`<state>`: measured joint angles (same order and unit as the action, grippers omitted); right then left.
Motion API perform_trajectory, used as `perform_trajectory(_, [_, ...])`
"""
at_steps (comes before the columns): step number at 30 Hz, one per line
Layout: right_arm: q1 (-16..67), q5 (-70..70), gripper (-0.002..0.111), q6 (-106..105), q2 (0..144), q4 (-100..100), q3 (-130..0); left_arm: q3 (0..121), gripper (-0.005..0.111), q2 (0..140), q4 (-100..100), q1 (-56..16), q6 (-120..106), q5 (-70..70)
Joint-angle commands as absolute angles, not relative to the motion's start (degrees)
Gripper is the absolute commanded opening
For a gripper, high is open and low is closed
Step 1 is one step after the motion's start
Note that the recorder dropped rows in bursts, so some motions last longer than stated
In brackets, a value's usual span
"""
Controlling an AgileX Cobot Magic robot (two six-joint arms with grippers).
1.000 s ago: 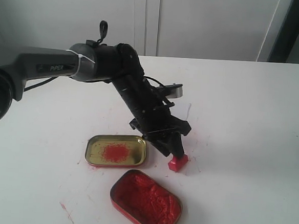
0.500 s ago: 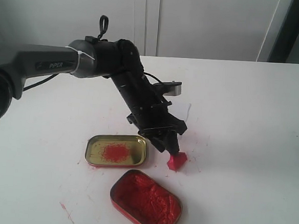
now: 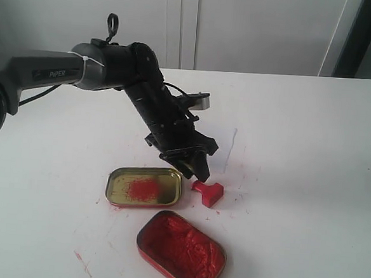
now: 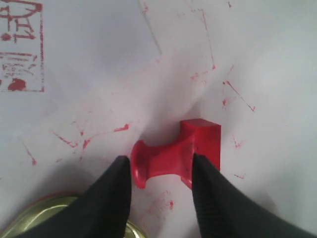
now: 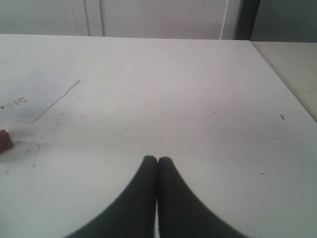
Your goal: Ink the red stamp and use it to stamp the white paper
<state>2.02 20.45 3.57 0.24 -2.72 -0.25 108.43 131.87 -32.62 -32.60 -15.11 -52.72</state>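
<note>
The red stamp (image 3: 208, 193) lies tipped on its side on the table, just right of the gold lid. In the left wrist view the stamp (image 4: 178, 151) shows its handle and square base lying flat. My left gripper (image 3: 194, 171) hangs just above and left of it, and the left gripper (image 4: 161, 164) is open, its fingers either side of the stamp without gripping it. The white paper (image 4: 89, 44) lies beyond, bearing a red square print (image 4: 20, 49). The right wrist view shows the paper (image 5: 39, 96) and my right gripper (image 5: 157, 160), shut and empty.
A gold lid with a red smear (image 3: 144, 187) sits left of the stamp. The open red tin of ink paste (image 3: 182, 249) lies nearer the front. Red smudges (image 3: 82, 263) dot the white table (image 3: 299, 153).
My left gripper stayed part open and moved a little to the left. The stamp went from standing on its base to lying on its side.
</note>
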Motion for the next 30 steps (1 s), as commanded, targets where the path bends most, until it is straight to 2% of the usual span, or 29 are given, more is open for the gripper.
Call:
perform_trajectory(1, [2.2, 19.8, 0.0, 3.7, 0.0, -2.9, 0.0, 108.7, 0.046, 129.8, -32.9, -32.6, -15.0, -53.5])
perform_trajectory(7, [2.2, 19.8, 0.0, 3.7, 0.0, -2.9, 0.0, 108.7, 0.045, 127.8, -32.7, -32.6, -15.0, -52.9])
perform_trajectory(9, [2.2, 19.8, 0.0, 3.7, 0.0, -2.9, 0.0, 108.7, 0.042, 127.4, -32.6, -32.6, -15.0, -53.0])
perform_trajectory(16, [2.2, 19.8, 0.0, 3.7, 0.0, -2.9, 0.0, 108.7, 0.001, 127.3, -32.5, -32.6, -15.0, -53.1])
perform_trajectory(30, [2.2, 19.8, 0.0, 3.7, 0.0, -2.9, 0.0, 108.7, 0.0, 127.3, -32.5, -32.1, -15.2, -53.1])
